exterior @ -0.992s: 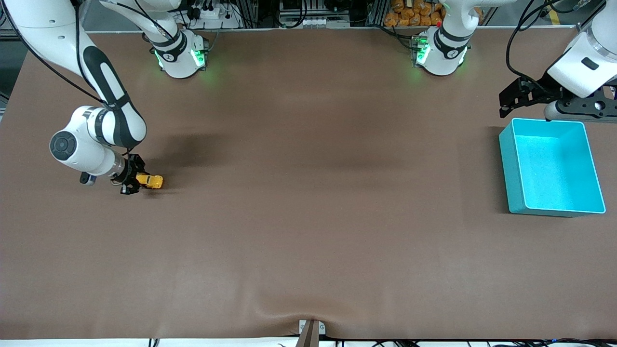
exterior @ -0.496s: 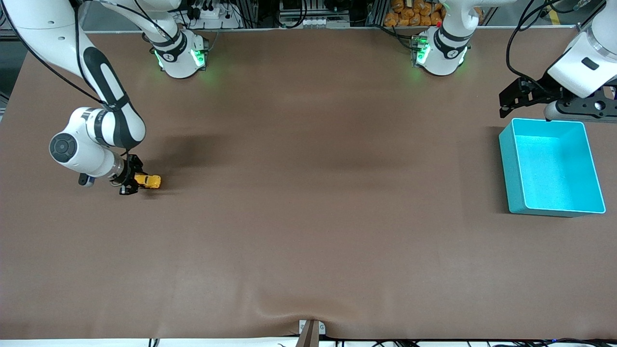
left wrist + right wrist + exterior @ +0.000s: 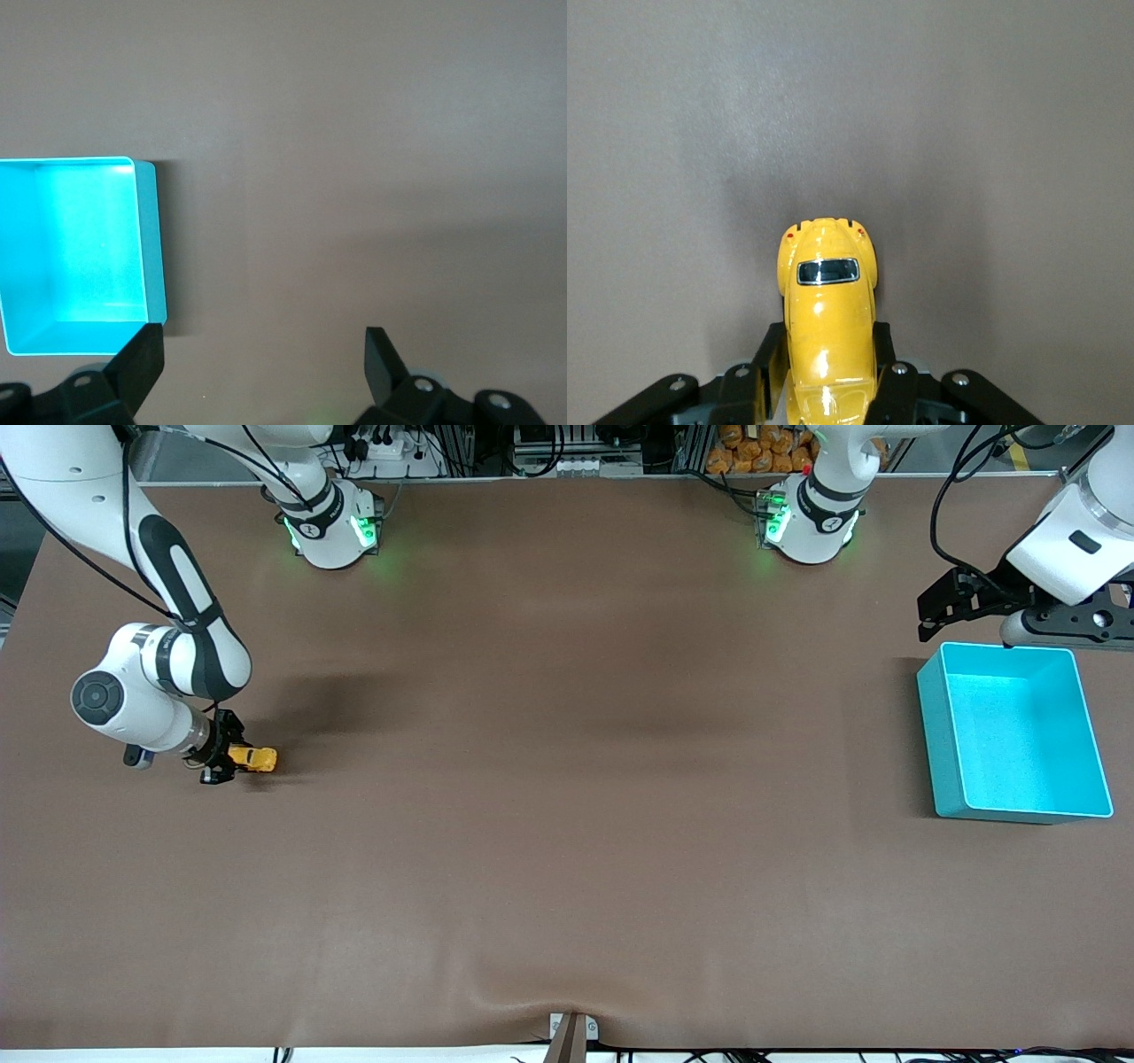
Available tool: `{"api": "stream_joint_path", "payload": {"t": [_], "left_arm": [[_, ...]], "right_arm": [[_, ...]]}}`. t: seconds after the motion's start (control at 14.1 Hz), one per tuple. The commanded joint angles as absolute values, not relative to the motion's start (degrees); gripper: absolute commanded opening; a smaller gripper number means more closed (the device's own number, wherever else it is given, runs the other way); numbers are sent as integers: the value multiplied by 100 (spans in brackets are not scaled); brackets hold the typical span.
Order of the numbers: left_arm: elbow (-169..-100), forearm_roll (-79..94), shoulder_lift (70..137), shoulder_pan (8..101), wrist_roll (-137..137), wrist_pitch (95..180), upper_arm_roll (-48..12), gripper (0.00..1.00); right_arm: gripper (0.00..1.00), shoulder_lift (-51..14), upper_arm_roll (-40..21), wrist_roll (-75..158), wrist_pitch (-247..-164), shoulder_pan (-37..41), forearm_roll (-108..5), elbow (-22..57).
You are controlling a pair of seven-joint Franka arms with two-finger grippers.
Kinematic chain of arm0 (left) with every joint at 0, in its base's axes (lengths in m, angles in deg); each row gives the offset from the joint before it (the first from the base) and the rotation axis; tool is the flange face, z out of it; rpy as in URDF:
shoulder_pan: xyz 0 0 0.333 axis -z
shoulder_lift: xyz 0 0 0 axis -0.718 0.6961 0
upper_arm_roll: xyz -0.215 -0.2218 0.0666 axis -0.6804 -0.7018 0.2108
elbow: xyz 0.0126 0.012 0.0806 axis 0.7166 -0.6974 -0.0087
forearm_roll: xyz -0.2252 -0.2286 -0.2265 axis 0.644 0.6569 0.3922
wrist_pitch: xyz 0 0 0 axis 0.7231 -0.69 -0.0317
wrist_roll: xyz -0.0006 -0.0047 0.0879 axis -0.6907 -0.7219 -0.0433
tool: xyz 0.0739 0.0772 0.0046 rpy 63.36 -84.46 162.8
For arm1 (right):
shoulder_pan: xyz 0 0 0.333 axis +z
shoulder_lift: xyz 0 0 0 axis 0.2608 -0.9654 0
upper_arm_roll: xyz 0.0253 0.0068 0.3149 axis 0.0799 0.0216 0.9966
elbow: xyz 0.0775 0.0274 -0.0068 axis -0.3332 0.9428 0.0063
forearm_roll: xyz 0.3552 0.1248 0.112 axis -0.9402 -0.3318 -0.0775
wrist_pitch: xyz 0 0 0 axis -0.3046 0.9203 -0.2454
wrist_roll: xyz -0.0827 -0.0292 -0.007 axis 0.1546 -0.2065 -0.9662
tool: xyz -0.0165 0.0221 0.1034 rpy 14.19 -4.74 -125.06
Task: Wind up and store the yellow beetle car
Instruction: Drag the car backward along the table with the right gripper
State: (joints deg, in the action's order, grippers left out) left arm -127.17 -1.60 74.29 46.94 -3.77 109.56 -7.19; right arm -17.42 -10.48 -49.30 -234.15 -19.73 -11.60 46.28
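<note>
Right gripper [image 3: 232, 760] is clamped on the yellow beetle car [image 3: 252, 758] down low at the right arm's end of the table, well apart from the teal bin [image 3: 930, 717], while the left gripper [image 3: 941, 611] waits spread wide just beside that bin.

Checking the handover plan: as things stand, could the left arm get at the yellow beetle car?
Probably not. The yellow beetle car sits clamped in the right tool at the right arm's end of the table, while the open left tool waits beside the teal bin at the left arm's end.
</note>
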Motion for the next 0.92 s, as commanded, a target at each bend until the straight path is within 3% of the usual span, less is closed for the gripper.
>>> {"api": "stream_joint_path", "payload": {"t": [0.0,0.85], "left_arm": [[-12641,-126,7449,4650,-422,10983,-749,100],[-12641,-126,7449,4650,-422,10983,-749,100]], "right_arm": [[17,-2434,-1016,-4898,-23763,-2188,-864,4302],[16,-2707,-1008,-4634,-23983,-2733,-372,4082]]}}
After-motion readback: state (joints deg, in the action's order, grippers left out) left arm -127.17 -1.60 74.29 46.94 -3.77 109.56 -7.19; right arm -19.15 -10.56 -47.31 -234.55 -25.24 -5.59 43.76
